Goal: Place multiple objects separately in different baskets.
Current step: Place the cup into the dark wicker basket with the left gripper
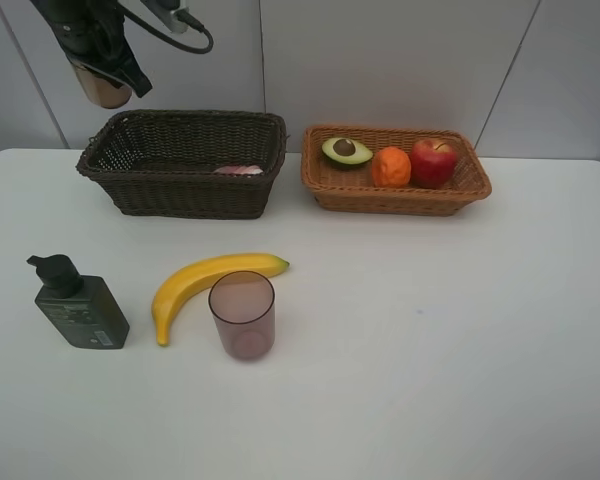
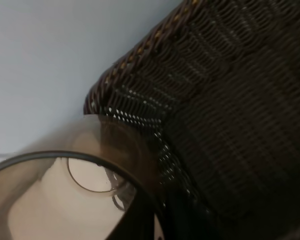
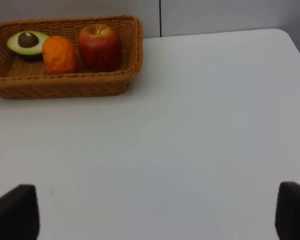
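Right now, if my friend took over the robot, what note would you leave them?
Left gripper: shut on a cup, raised by the left end of the dark basket.
Right gripper: open, holding nothing, above bare table.
Done: avocado, orange and apple lie in the light basket; pink bottle lies in the dark basket.
Left: set down the held cup, then sort the second cup, banana and pump bottle, all on the table.
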Controlling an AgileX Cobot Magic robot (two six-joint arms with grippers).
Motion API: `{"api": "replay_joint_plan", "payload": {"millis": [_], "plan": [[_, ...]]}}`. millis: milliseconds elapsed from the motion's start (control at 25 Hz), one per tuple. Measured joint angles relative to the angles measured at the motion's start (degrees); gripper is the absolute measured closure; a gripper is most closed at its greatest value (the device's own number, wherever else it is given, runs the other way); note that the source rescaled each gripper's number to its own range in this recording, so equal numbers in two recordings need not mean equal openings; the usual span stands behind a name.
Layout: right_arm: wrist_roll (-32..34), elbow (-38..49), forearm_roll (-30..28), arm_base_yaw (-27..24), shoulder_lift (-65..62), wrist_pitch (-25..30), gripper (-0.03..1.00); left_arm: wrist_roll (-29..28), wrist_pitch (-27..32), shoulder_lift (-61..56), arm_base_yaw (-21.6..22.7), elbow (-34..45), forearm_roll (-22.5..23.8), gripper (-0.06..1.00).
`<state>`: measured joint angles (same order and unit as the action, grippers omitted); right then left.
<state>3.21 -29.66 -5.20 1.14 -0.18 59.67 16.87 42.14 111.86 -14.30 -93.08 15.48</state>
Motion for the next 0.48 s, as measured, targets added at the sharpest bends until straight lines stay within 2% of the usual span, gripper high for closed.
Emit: {"api": "replay_joint_plan", "payload": {"millis": [240,480], "plan": [[0.0,0.0,0.0,0.0,0.0,0.0,-0.03,0.0,-6.64,3.69,0.0,0.0,0.99,0.94],[0.0,0.0,0.0,0.0,0.0,0.0,-0.03,0.06,-7.76,7.35,0.0,0.0,1.35,0.94]]}}
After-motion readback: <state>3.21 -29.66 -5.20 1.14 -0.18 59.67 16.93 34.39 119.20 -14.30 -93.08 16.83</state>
